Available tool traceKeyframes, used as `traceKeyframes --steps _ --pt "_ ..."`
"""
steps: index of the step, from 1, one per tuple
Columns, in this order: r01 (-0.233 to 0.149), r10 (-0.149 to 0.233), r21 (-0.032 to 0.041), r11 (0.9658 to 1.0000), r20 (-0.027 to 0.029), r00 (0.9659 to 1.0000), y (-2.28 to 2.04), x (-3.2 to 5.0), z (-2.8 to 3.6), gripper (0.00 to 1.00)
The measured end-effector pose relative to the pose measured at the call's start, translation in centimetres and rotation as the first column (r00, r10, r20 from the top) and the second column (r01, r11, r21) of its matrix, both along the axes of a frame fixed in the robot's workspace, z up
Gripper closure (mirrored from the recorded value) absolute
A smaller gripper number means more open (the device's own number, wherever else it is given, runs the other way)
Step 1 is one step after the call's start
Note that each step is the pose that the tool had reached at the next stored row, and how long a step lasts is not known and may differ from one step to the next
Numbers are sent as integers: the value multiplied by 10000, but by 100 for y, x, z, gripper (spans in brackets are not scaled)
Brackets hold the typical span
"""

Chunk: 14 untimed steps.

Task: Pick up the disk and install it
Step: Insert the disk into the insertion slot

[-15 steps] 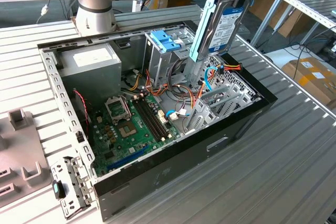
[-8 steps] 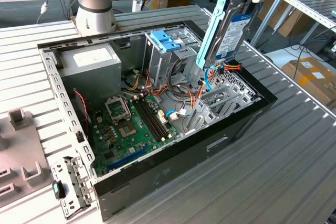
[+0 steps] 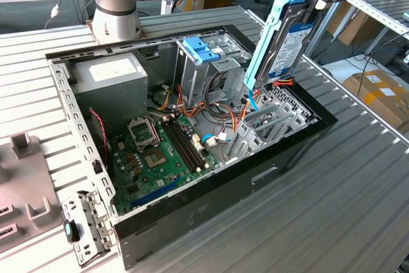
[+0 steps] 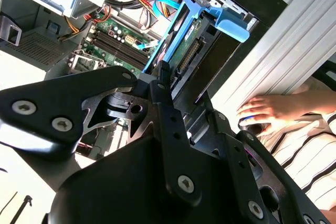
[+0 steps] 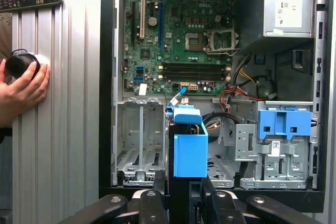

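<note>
While the black two-fingered gripper (image 3: pixel 305 3) is clamped on the upper end of the flat rectangular silver-grey metal disk (image 3: pixel 286 46), with its white-and-blue label and blue plastic side rails, the disk hangs on edge and slightly tilted above the grey sheet-metal drive cage (image 3: pixel 271 119) at one corner of the open black computer case (image 3: pixel 211 212). Its lower end is just over the cage and not yet seated. In the first wrist view the disk (image 5: pixel 189 153) shows edge-on beside the empty bay slots (image 5: pixel 137 145). The step in hand looks like bringing the disk into line with its bay. Doing that well would mean taking out the tilt so both blue rails meet the cage guides together, and holding the grip firm so the drive cannot swing. The orange and red cables (image 3: pixel 239 116) and the thin blue data cable (image 3: pixel 254 101) lie just beside the lower end and could be pinched. A person's hand (image 5: pixel 23 85) rests on the ribbed metal table (image 3: pixel 332 209), well apart from the cage.
</note>
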<state>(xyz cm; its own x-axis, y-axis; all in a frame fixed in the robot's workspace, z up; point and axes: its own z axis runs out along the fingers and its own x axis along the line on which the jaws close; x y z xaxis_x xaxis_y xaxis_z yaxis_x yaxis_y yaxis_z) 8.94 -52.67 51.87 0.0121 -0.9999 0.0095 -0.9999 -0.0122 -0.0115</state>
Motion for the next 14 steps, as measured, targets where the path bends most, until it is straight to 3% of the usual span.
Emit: traceKeyframes --steps 7,12,14 --pt "0 0 -1 10000 0 10000 -11 0 0 65" --pt "0 0 -1 10000 0 10000 -83 0 0 65" --pt "0 0 1 10000 0 10000 -86 0 0 65"
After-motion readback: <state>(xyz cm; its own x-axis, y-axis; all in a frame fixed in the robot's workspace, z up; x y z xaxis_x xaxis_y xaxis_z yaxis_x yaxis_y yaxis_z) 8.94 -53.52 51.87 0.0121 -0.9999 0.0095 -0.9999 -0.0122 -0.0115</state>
